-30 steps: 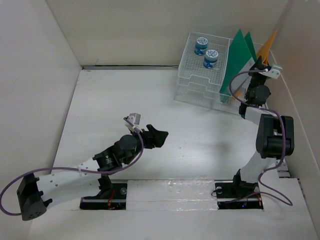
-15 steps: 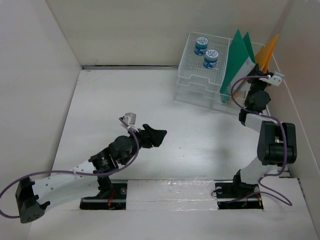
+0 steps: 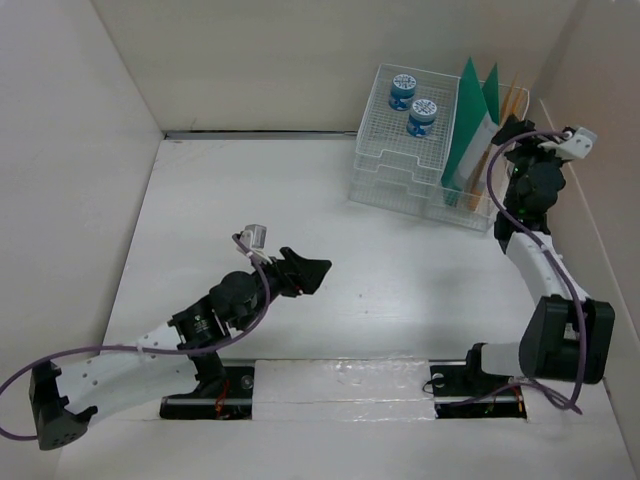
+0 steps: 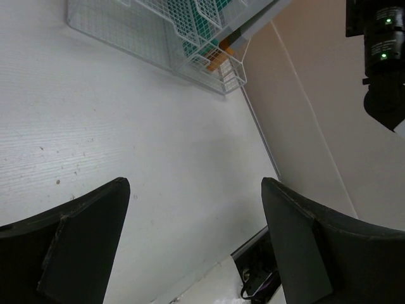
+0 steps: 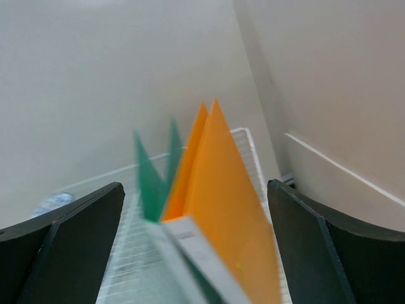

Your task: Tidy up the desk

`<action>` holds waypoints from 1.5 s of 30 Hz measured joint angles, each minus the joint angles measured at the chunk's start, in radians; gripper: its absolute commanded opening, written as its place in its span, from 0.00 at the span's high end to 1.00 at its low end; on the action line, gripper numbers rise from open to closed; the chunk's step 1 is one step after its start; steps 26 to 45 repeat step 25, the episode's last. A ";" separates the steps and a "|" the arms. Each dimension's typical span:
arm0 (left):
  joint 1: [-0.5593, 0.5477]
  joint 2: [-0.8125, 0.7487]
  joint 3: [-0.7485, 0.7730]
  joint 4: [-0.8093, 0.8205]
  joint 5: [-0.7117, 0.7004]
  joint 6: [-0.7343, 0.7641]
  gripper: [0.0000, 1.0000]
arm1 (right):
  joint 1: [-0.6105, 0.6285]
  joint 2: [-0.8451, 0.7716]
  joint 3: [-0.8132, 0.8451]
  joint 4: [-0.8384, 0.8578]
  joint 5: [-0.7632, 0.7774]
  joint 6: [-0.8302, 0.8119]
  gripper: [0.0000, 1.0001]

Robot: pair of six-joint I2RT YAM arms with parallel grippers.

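The white desk (image 3: 300, 200) is mostly bare. At its back right stands a wire-mesh organizer (image 3: 400, 170). Green folders (image 3: 465, 120), a white-grey booklet (image 3: 478, 150) and orange folders (image 3: 515, 100) stand upright in its right slot. My right gripper (image 3: 505, 130) hovers just right of that slot, open. In the right wrist view its jaws (image 5: 195, 185) stand wide apart, with the orange folders (image 5: 234, 209) and green folders (image 5: 152, 183) between and beyond them, untouched. My left gripper (image 3: 305, 272) is open over the middle of the desk (image 4: 126, 126), holding nothing (image 4: 194, 183).
Two blue jars (image 3: 403, 92) (image 3: 422, 117) sit on the organizer's top tray. Beige walls close in the desk on the left, back and right; the right wall is close beside my right arm. The organizer's corner (image 4: 215, 63) shows in the left wrist view.
My right gripper has opened and let go of the orange folder, which now stands upright in the organizer's slot. The right arm swung back toward the right wall. The left arm shifted slightly.
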 measured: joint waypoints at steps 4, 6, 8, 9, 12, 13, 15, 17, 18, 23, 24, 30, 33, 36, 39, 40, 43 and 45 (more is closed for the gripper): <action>0.000 0.000 0.043 -0.030 0.000 0.019 0.04 | 0.070 -0.137 0.037 -0.170 0.007 0.062 0.00; 0.000 0.000 0.055 -0.033 0.000 0.023 0.01 | 0.136 -0.204 0.048 -0.239 -0.011 0.084 0.00; 0.000 0.000 0.068 -0.035 0.000 0.027 0.01 | 0.214 -0.262 0.048 -0.301 -0.049 0.101 0.00; 0.000 0.000 0.074 -0.039 0.000 0.029 0.01 | 0.250 -0.282 0.047 -0.326 -0.070 0.107 0.00; 0.000 -0.001 0.096 -0.057 -0.009 0.033 0.01 | 0.368 -0.333 0.021 -0.381 -0.174 0.125 0.00; 0.000 -0.002 0.105 -0.067 -0.014 0.034 0.01 | 0.404 -0.347 0.001 -0.394 -0.212 0.127 0.00; 0.000 -0.010 0.122 -0.087 -0.025 0.038 0.01 | 0.471 -0.376 -0.046 -0.442 -0.278 0.129 0.00; 0.000 -0.032 0.135 -0.110 -0.038 0.040 0.01 | 0.535 -0.402 -0.093 -0.493 -0.328 0.128 0.00; 0.000 -0.048 0.140 -0.123 -0.045 0.039 0.01 | 0.572 -0.418 -0.119 -0.519 -0.346 0.126 0.00; 0.000 -0.143 0.149 -0.183 -0.087 0.023 0.01 | 0.715 -0.517 -0.239 -0.640 -0.375 0.109 0.00; 0.000 -0.168 0.149 -0.196 -0.098 0.019 0.01 | 0.777 -0.572 -0.292 -0.656 -0.378 0.107 0.00; 0.000 -0.185 0.149 -0.199 -0.104 0.013 0.01 | 0.802 -0.600 -0.320 -0.657 -0.372 0.107 0.00; 0.000 -0.185 0.149 -0.199 -0.104 0.013 0.01 | 0.802 -0.600 -0.320 -0.657 -0.372 0.107 0.00; 0.000 -0.185 0.149 -0.199 -0.104 0.013 0.01 | 0.802 -0.600 -0.320 -0.657 -0.372 0.107 0.00; 0.000 -0.185 0.149 -0.199 -0.104 0.013 0.01 | 0.802 -0.600 -0.320 -0.657 -0.372 0.107 0.00; 0.000 -0.185 0.149 -0.199 -0.104 0.013 0.01 | 0.802 -0.600 -0.320 -0.657 -0.372 0.107 0.00; 0.000 -0.185 0.149 -0.199 -0.104 0.013 0.01 | 0.802 -0.600 -0.320 -0.657 -0.372 0.107 0.00; 0.000 -0.185 0.149 -0.199 -0.104 0.013 0.01 | 0.802 -0.600 -0.320 -0.657 -0.372 0.107 0.00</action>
